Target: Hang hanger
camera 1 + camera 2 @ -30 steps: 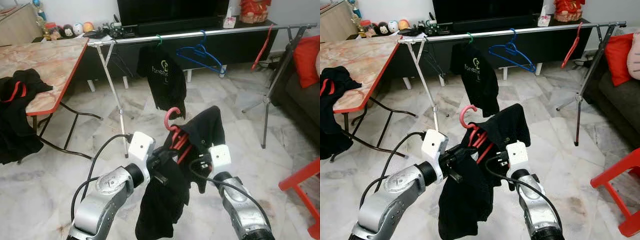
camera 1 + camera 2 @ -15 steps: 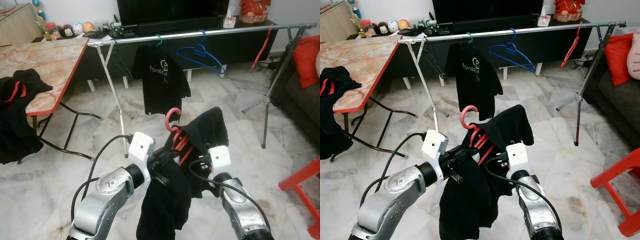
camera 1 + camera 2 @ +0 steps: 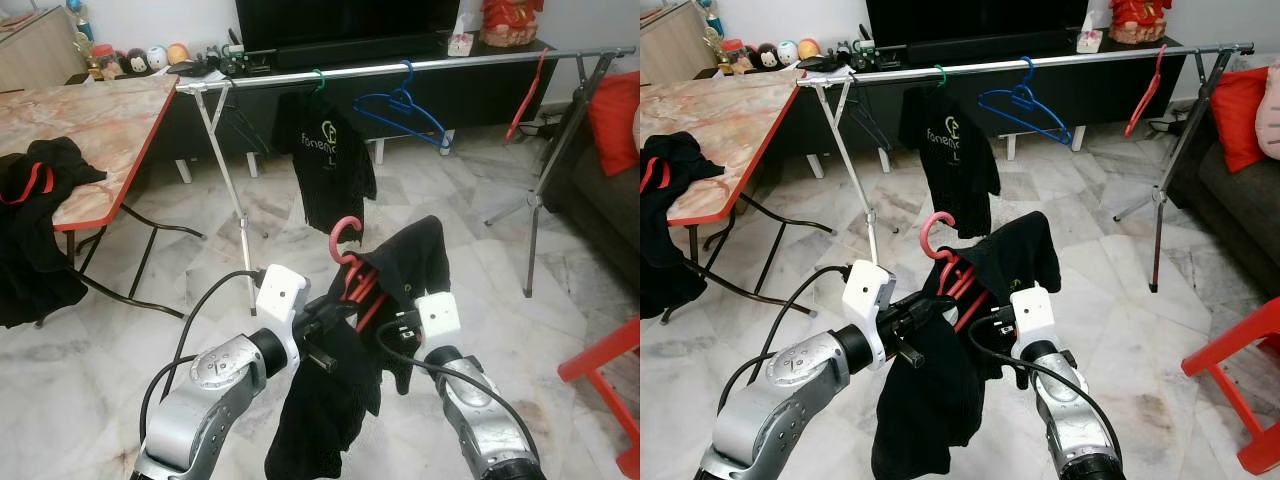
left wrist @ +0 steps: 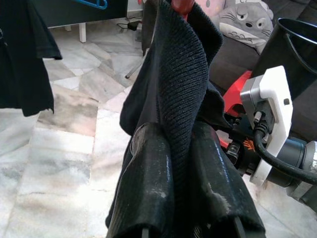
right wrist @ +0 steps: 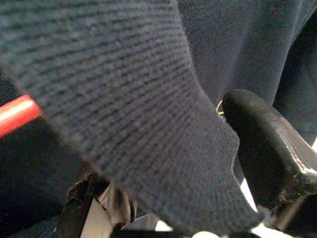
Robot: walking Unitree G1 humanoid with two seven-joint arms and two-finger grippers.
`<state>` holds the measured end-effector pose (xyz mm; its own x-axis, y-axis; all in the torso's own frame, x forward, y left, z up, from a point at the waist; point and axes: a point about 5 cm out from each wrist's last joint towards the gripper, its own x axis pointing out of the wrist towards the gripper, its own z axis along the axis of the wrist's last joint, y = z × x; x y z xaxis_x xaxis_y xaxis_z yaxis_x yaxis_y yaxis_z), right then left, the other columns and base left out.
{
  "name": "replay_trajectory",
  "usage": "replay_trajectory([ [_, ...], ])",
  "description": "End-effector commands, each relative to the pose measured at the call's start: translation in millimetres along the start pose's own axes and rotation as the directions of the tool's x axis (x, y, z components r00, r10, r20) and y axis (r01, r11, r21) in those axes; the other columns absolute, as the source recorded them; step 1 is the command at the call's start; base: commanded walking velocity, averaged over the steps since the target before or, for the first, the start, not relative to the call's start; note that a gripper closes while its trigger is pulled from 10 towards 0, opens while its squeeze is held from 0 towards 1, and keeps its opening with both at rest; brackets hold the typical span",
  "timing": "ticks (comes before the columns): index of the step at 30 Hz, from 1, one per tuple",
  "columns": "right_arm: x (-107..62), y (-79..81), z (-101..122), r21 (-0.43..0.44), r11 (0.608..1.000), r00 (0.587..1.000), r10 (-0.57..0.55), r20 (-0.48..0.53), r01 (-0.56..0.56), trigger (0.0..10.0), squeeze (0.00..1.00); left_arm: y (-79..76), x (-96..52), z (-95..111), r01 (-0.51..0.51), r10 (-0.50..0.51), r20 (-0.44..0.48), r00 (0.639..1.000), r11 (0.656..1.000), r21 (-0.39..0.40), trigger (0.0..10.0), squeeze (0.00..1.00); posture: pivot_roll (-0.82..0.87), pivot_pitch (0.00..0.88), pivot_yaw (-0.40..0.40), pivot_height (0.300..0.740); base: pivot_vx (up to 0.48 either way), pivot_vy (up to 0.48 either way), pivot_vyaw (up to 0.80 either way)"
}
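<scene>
Matt knitted black cloth drapes a glossy red plastic hanger; polished marble floor.

L arm: bent, forearm angled inward, wrist raised | left gripper: fingers clamped on black cloth | R arm: forearm reaching forward, close beside L | right gripper: fingers open around same cloth

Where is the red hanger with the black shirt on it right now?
In the eye views the red hanger is held up centrally between the left gripper and right gripper, well short of the clothes rail.
</scene>
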<state>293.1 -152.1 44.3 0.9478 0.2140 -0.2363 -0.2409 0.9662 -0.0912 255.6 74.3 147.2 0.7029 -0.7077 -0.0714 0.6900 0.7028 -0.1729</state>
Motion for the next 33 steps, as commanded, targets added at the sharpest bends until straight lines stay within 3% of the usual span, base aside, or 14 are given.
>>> replay_trajectory([
  [1,1.7,3.6,3.2,0.019,1.000,1.000,0.000,0.022,0.000,10.0,0.00,-3.5,-3.6,11.6,0.023,-0.024,0.047,0.999,0.999,0.024,10.0,0.00,-0.05,0.001,0.075,0.740,0.000,0.000,0.00],
  [3,1.1,3.7,3.3,0.027,1.000,1.000,-0.005,0.027,0.004,10.0,0.00,-2.7,-4.2,11.2,0.019,-0.020,0.045,0.999,1.000,0.024,10.0,0.00,-0.05,0.001,0.075,0.740,0.000,0.000,0.00],
  [4,0.0,4.7,3.5,0.043,0.999,0.999,-0.002,0.041,0.000,10.0,1.00,-2.1,-4.6,11.2,0.018,-0.019,0.044,0.999,1.000,0.026,10.0,0.00,-0.04,0.002,0.075,0.740,0.000,0.000,0.00],
  [10,-1.3,7.0,5.6,0.063,0.998,0.997,0.012,0.073,-0.017,10.0,1.00,-1.9,-5.1,11.7,0.017,-0.018,0.044,0.999,0.999,0.027,10.0,0.00,-0.04,0.002,0.076,0.740,0.000,0.000,0.00],
  [28,-1.7,7.1,-0.2,0.043,0.999,0.999,0.000,0.039,-0.002,10.0,1.00,-2.5,-5.0,11.8,0.021,-0.023,0.044,0.999,0.999,0.026,10.0,0.00,-0.04,0.002,0.078,0.740,0.000,0.000,0.00],
  [29,-1.5,7.5,-0.7,0.038,0.999,0.999,0.005,0.033,-0.006,10.0,0.09,-2.5,-5.0,11.8,0.022,-0.023,0.044,0.999,0.999,0.026,10.0,0.00,-0.04,0.002,0.078,0.740,0.000,0.000,0.00],
  [30,-1.4,7.8,-1.1,0.036,0.999,1.000,0.008,0.030,-0.009,10.0,0.00,-2.5,-5.0,11.9,0.022,-0.023,0.044,0.999,0.999,0.026,10.0,0.00,-0.04,0.003,0.079,0.740,0.000,0.000,0.00],
  [31,-1.5,8.0,-1.2,0.037,0.999,0.999,0.007,0.031,-0.008,10.0,0.00,-2.5,-5.0,11.9,0.021,-0.023,0.044,0.999,0.999,0.026,10.0,0.00,-0.04,0.003,0.079,0.740,0.000,0.000,0.00],
  [32,-1.5,8.1,-1.3,0.039,0.999,0.999,0.007,0.032,-0.008,4.6,0.00,-2.5,-4.9,11.9,0.021,-0.022,0.044,0.999,0.999,0.027,10.0,0.00,-0.04,0.003,0.079,0.740,0.000,0.000,0.00],
  [33,-1.7,8.0,-1.7,0.035,0.999,0.999,0.003,0.033,-0.004,0.0,0.00,-2.5,-5.0,12.0,0.021,-0.022,0.044,0.999,0.999,0.026,10.0,0.00,-0.04,0.003,0.079,0.740,0.000,0.000,0.00],
])
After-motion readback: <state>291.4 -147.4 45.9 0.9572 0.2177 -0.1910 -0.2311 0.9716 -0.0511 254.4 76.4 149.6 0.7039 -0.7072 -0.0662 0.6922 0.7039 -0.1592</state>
